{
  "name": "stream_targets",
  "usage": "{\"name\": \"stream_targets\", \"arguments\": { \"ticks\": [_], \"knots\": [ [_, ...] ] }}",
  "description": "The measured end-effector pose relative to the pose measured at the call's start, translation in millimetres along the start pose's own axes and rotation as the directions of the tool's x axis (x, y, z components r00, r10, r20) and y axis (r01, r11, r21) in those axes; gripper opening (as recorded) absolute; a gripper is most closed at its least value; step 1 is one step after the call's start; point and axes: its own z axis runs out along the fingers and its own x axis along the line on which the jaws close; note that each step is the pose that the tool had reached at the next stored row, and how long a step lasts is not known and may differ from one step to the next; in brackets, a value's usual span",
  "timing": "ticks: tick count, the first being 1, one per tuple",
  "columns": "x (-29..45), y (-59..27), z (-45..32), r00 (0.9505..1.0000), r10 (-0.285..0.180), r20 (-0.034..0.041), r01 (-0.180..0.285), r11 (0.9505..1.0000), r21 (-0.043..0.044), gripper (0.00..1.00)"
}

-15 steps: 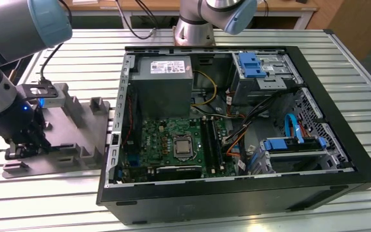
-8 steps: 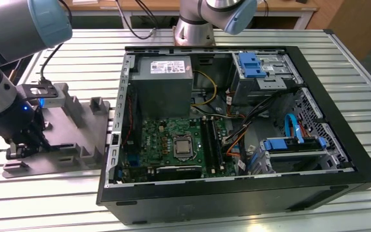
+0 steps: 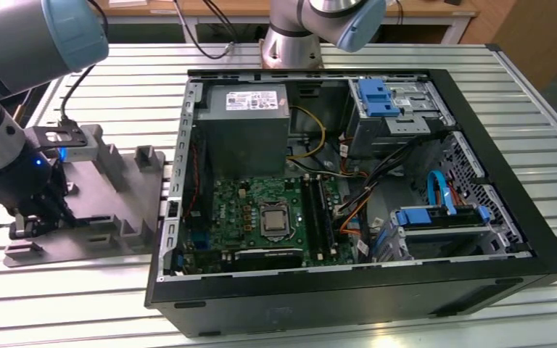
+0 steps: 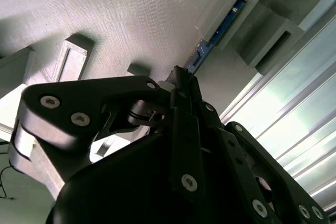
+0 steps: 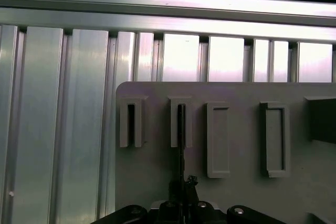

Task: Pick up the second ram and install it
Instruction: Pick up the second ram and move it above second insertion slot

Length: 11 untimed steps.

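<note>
Pickup step: gripper (image 4: 181,77) pinching between its fingers the second ram (image 4: 227,20), standing on edge in the grey fixture plate's (image 3: 128,203) slotted block (image 5: 173,124), well apart from the motherboard (image 3: 259,210); freeing it calls for a straight, untilted lift.

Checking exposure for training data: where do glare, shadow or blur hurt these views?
Exterior view: evenly lit, sharp. Second wrist view: the gripper looms dark and close; table slats glare white near the second ram. First wrist view: table slats glare too; fixture plate reads clearly.
</note>
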Motion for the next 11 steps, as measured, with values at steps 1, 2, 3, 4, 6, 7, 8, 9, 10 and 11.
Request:
{"name": "stream_targets", "arguments": {
  "ticks": [1, 2, 3, 4, 6, 7, 8, 9, 10, 11],
  "knots": [
    [0.0, 0.0, 0.0, 1.0, 0.0, 0.0, 0.0, 1.0, 0.0, 0.14],
    [0.0, 0.0, 0.0, 1.0, 0.0, -0.0001, 0.0, 1.0, -0.0001, 0.14],
    [0.0, 0.0, 0.1, 1.0, 0.0, -0.0001, 0.0, 1.0, -0.0001, 0.14],
    [0.0, 0.0, 0.1, 1.0, 0.0, -0.0001, 0.0, 1.0, -0.0001, 0.14],
    [0.0, 0.0, 0.1, 1.0, 0.0, 0.0, 0.0, 1.0, 0.0001, 0.14],
    [0.0, 0.0, -0.2, 1.0, 0.0, 0.0002, 0.0, 1.0, 0.0003, 0.14],
    [-0.1, 0.0, -0.7, 1.0, 0.0, 0.0003, 0.0, 1.0, 0.0004, 0.14],
    [-0.1, 0.0, -1.9, 1.0, 0.0, 0.0002, 0.0, 1.0, 0.0002, 0.14],
    [-0.1, 0.1, -3.7, 1.0, 0.0, 0.0001, 0.0, 1.0, 0.0, 0.14],
    [-0.2, 0.1, -5.6, 1.0, 0.0, 0.0003, 0.0, 1.0, 0.0, 0.14]
  ]
}}
